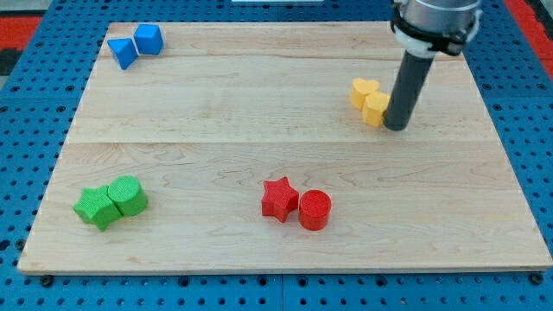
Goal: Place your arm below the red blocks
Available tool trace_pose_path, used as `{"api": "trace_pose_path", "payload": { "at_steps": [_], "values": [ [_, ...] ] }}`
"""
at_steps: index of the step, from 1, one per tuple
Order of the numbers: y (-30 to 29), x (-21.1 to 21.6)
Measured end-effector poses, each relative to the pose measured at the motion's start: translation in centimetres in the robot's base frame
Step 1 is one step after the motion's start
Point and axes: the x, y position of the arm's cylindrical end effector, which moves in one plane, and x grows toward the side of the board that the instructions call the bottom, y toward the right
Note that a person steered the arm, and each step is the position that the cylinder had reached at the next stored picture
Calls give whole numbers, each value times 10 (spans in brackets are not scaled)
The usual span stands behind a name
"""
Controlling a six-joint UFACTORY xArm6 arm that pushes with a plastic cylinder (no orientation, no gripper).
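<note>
A red star block (pixel 279 199) and a red cylinder block (pixel 314 210) sit side by side, touching, low in the middle of the wooden board (pixel 259 112). My tip (pixel 396 128) rests on the board at the view's upper right, well above and to the right of the red blocks. It stands right beside two yellow blocks, a heart (pixel 364 90) and a cube-like one (pixel 376 109), touching or nearly touching the lower one.
Two blue blocks, a triangle (pixel 123 53) and a cube-like one (pixel 149 39), sit at the top left corner. Two green blocks (pixel 96 207) (pixel 128 195) sit together at the lower left. A blue pegboard (pixel 26 130) surrounds the board.
</note>
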Motion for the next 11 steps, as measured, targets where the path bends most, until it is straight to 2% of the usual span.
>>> {"api": "trace_pose_path", "payload": {
  "at_steps": [1,4,6,7,8,9,11],
  "values": [
    [-1,-3],
    [-15,30],
    [-45,106],
    [-71,128],
    [-51,150],
    [-100,179],
    [-229,135]
  ]
}}
